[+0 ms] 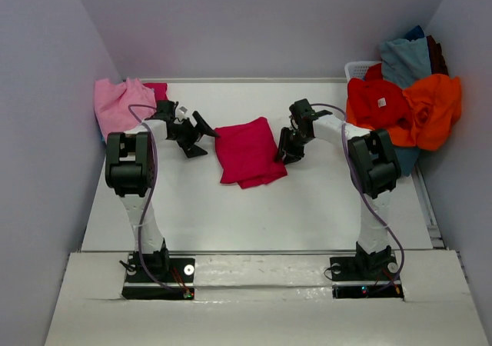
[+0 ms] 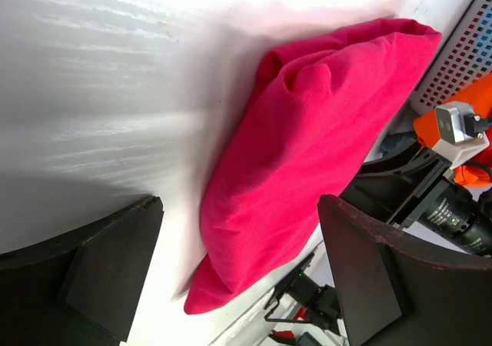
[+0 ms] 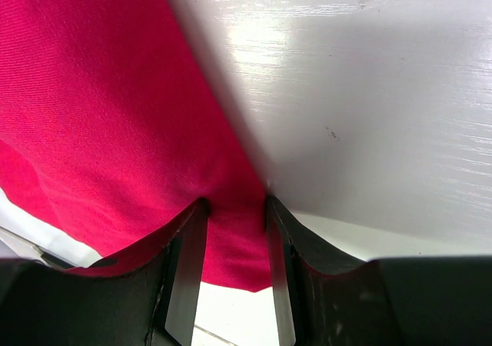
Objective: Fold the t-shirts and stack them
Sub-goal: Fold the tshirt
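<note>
Bolted along the near edge, the left arm's base (image 1: 157,273) and the right arm's base (image 1: 367,273) sit well to the near side of the crimson t-shirt (image 1: 247,152). That shirt lies about mid-bench, doubled over into a rough rectangle, with a lower layer poking out at its near edge.

The white bench (image 1: 254,215) shows bare around it. The right hand (image 1: 286,152) is at the shirt's right edge, and in its wrist view both fingers (image 3: 184,261) are closed on a narrow strip of the crimson cloth, which is pinched between them. The left hand (image 1: 204,138) sits just beside the shirt's left edge with its fingers spread wide, gripping nothing; no contact with the cloth shows.

Far to the shirt's left, at the back corner, a pink t-shirt (image 1: 119,104) lies crumpled against the wall. Well to its right, a heap spills from a white basket (image 1: 357,69): a red t-shirt (image 1: 377,104) nearest the crimson one, an orange t-shirt (image 1: 430,108) beyond it, and a grey-blue t-shirt (image 1: 406,60) on top at the back.
</note>
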You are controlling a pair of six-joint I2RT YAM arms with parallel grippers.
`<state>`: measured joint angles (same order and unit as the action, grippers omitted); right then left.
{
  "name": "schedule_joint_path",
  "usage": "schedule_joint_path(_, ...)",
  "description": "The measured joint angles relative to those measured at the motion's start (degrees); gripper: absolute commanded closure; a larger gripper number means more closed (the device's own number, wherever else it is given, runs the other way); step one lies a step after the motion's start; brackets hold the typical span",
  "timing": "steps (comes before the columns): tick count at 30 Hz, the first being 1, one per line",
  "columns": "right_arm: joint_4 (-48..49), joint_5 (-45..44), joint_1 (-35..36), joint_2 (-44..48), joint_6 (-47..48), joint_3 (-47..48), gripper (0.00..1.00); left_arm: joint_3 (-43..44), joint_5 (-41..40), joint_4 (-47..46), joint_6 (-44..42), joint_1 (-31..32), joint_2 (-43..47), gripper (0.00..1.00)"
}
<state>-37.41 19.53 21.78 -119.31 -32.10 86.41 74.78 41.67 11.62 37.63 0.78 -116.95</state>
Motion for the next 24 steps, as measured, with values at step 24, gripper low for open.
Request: schedule_joint_path(24,0.15,0.02,0.00,0.17,0.15,-0.33,0.58,-0.48,5.57,-1.90,0.00,13.79,-1.81,0.01)
